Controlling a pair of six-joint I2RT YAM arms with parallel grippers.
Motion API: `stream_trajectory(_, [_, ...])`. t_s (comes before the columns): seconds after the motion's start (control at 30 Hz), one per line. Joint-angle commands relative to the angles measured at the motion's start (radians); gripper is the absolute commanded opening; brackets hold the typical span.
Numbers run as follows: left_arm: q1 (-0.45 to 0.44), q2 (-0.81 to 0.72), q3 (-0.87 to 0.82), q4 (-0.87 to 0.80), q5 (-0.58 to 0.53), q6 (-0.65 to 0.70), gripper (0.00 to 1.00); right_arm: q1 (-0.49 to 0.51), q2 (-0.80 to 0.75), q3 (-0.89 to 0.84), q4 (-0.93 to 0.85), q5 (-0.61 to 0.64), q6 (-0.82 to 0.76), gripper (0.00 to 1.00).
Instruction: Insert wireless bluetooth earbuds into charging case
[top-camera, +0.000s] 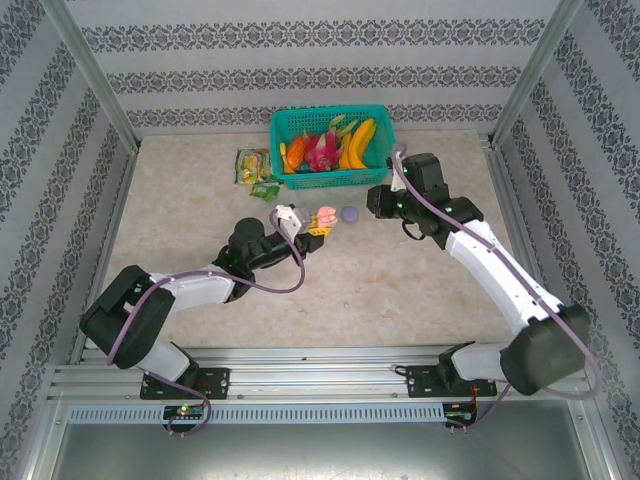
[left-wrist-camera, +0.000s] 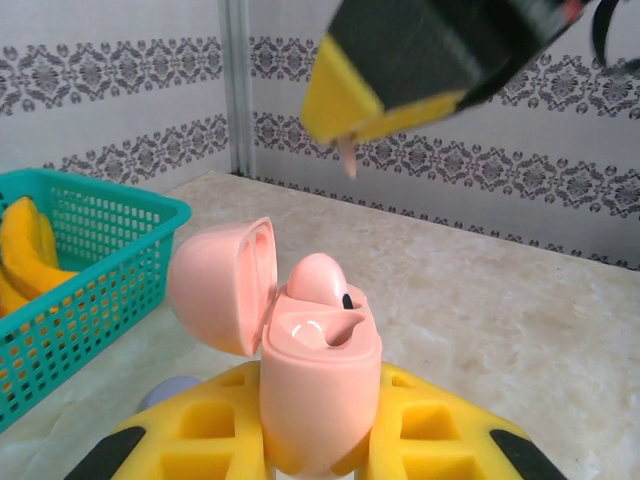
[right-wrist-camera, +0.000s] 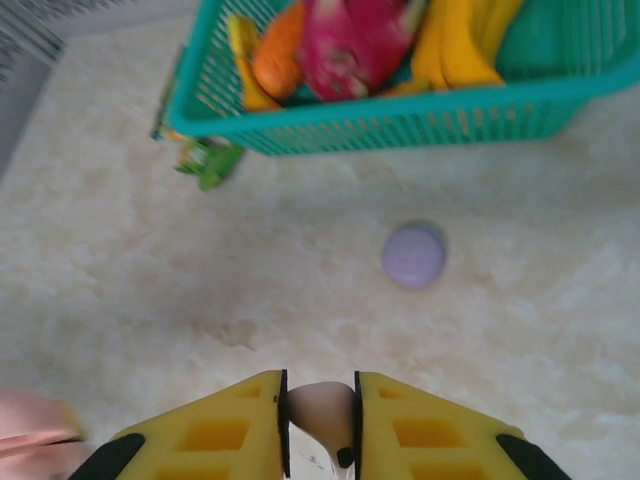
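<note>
Between the yellow fingers of the left gripper sits the pink charging case, clamped by its lower body and upright. Its lid is hinged open to the left of the fingers. A second earbud is seated in the case's far well, dome up.

Beyond the case and off to its side hangs the right gripper, apart from it and tilted. Its jaws are pinched on a pink earbud, whose stem tip pokes out below the yellow fingertip.

In the right wrist view the same pink earbud is squeezed between the right gripper's two yellow pads. The case lid is a blur at the lower left, beside the left pad.

Ahead of the right gripper, a lilac round case lies on the table, shut and well clear of the fingers. Farther ahead is the teal basket, holding bananas and a dragon fruit. A green packet lies by the basket's left corner.

In the top view the left gripper and right gripper face each other near the table's centre. The pink case is at the left one's tip and the lilac case is between the two.
</note>
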Motion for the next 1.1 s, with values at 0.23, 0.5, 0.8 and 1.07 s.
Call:
stream_trajectory(0.23, [-0.002, 0.131, 0.189, 0.086, 0.138, -0.032, 0.0, 0.08, -0.189, -0.033, 0.233, -0.022, -0.046, 0.25])
stream_trajectory(0.5, [-0.023, 0.187, 0.282, 0.094, 0.162, -0.041, 0.0, 0.142, -0.27, -0.126, 0.364, -0.027, -0.094, 0.26])
stream_trajectory(0.8, [-0.033, 0.191, 0.342, 0.076, 0.174, -0.053, 0.0, 0.153, -0.306, -0.219, 0.459, -0.027, -0.061, 0.26])
stream_trajectory(1.07, [-0.04, 0.194, 0.351, 0.078, 0.17, -0.064, 0.0, 0.153, -0.303, -0.243, 0.499, -0.024, -0.046, 0.26])
